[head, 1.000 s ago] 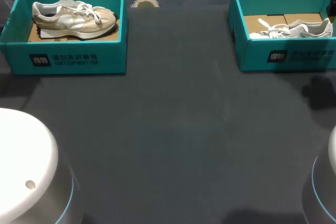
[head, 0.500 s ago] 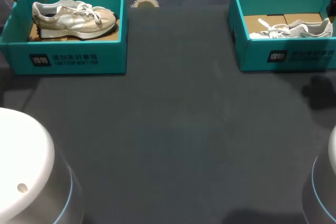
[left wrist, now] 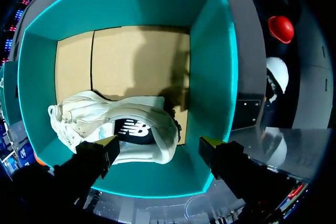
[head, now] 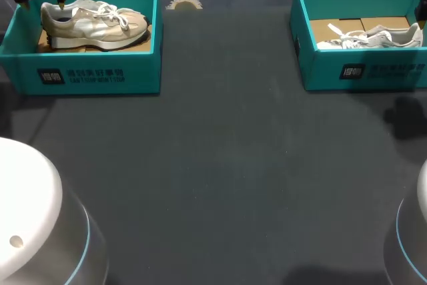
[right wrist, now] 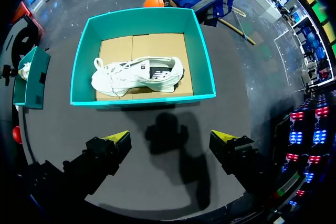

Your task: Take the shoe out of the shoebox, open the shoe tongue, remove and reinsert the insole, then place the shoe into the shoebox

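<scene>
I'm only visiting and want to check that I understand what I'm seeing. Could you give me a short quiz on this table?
1. True or false: the beige shoe and the white shoe each lie inside a teal shoebox.
2. Fill in: the right gripper holds ___.
3. Which gripper hangs over the beige shoe's heel? A) left gripper B) right gripper
Key: 1 true; 2 nothing; 3 A.
</scene>
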Robot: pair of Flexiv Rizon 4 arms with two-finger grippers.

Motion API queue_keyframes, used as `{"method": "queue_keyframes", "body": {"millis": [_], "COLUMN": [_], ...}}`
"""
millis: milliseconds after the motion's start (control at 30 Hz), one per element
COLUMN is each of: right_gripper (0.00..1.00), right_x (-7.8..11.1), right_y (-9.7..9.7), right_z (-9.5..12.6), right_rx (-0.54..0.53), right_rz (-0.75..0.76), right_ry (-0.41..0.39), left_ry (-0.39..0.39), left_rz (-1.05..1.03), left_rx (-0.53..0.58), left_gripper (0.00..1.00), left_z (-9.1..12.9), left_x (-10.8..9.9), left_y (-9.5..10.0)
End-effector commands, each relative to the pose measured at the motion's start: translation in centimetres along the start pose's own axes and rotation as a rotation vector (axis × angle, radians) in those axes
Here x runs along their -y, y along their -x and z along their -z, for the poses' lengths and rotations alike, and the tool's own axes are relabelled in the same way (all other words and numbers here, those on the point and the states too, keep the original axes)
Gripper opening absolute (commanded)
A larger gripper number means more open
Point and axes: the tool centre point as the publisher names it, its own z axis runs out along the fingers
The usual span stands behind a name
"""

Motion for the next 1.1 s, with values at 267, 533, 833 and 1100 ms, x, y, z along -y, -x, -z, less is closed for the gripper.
{"method": "queue_keyframes", "body": {"millis": [267, 533, 833, 1100], "right_gripper": [1.00, 1.00, 1.00, 1.00], "right_x": [-0.1, -0.1, -0.1, -0.1], "right_y": [-0.1, -0.1, -0.1, -0.1], "right_z": [0.0, 0.0, 0.0, 0.0], "right_rx": [0.002, 0.002, 0.002, 0.002], "right_rz": [-0.001, -0.001, -0.001, -0.001], "right_ry": [-0.002, -0.002, -0.002, -0.002], "left_ry": [-0.001, -0.007, -0.020, -0.031], "left_rz": [0.022, 0.029, 0.038, 0.044], "left_rx": [-0.033, -0.059, -0.072, -0.073], "left_gripper": [0.93, 0.84, 0.84, 0.84], "left_z": [-1.8, -2.8, -3.7, -4.5], "left_x": [-1.1, -1.2, -1.3, -1.3], "left_y": [0.2, 0.1, -0.5, -1.0]}}
